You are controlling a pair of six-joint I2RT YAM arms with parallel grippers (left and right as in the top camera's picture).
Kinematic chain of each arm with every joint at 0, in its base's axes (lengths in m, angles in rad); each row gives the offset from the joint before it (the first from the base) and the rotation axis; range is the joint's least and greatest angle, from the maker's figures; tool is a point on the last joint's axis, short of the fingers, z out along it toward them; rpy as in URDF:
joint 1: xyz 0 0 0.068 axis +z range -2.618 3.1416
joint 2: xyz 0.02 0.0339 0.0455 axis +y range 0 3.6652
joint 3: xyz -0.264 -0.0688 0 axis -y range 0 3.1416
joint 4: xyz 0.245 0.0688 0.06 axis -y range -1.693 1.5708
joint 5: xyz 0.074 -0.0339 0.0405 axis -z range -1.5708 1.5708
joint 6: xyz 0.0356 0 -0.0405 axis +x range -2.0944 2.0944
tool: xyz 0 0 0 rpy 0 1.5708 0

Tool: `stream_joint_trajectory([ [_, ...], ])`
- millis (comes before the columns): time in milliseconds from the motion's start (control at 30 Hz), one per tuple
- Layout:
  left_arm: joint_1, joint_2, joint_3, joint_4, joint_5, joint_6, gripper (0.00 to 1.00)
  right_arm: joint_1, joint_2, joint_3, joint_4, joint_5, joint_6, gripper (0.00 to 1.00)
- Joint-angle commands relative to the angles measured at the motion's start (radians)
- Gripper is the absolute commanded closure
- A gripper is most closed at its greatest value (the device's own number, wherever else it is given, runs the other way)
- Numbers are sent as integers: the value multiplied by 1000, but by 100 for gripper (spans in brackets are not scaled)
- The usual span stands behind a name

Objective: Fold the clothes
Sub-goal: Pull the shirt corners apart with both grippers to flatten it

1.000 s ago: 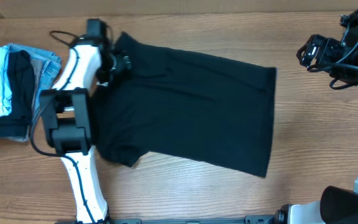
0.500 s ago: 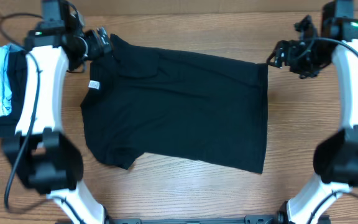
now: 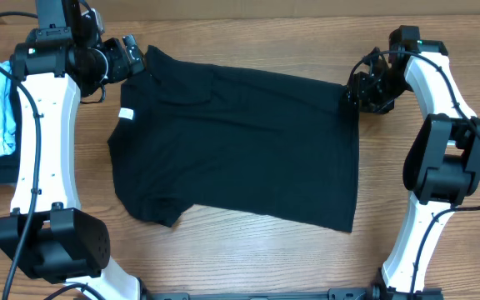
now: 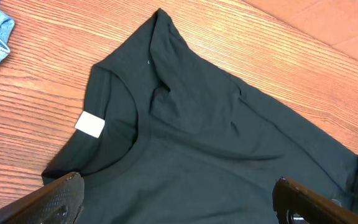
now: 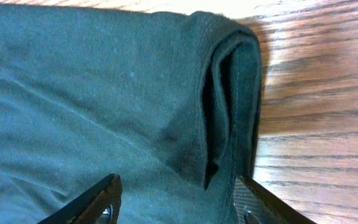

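Large plain black thin-fabric shirt [image 3: 240, 142] spread flat on wooden table [image 3: 248, 258]. Left gripper [image 4: 178, 183] released, jaws wide near collar [image 4: 126, 158]. Right gripper [image 5: 176, 186] closing, straddling hem corner [image 5: 229, 37]. Likely readying paired pinch for fold.

Black shirt [image 3: 240, 146] spread flat on my table, white tag [image 3: 127, 114] near collar, hem corner by me doubled over.
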Motion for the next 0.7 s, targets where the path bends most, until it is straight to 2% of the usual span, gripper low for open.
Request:
stream_joint_trajectory([
  [0,-8,5,4,0,-11,19,0,5,9,-6,18,-16,13,38],
  [200,-8,5,4,0,-13,19,0,10,10,-104,104,-42,53,41],
  [233,-8,5,4,0,-12,19,0,12,10,-116,116,-43,54,46],
  [267,-8,5,4,0,-12,19,0,12,10,-119,120,-43,57,53],
  [300,-8,5,4,0,-13,19,0,12,10,-121,127,-43,57,69],
  [333,-8,5,4,0,-12,19,0,12,10,-121,129,-43,57,90],
  [367,-8,5,4,0,-12,19,0,13,10,-121,129,-43,56,96],
  [500,-8,5,4,1,-13,19,0,13,-8,-95,119,-64,51,96],
  [567,-8,5,4,1,-13,19,0,13,-33,-43,165,-84,49,96],
  [633,-8,5,4,1,-13,19,0,12,-45,5,272,-84,87,96],
  [667,-8,5,4,1,-13,19,0,11,-46,40,435,-84,182,95],
])
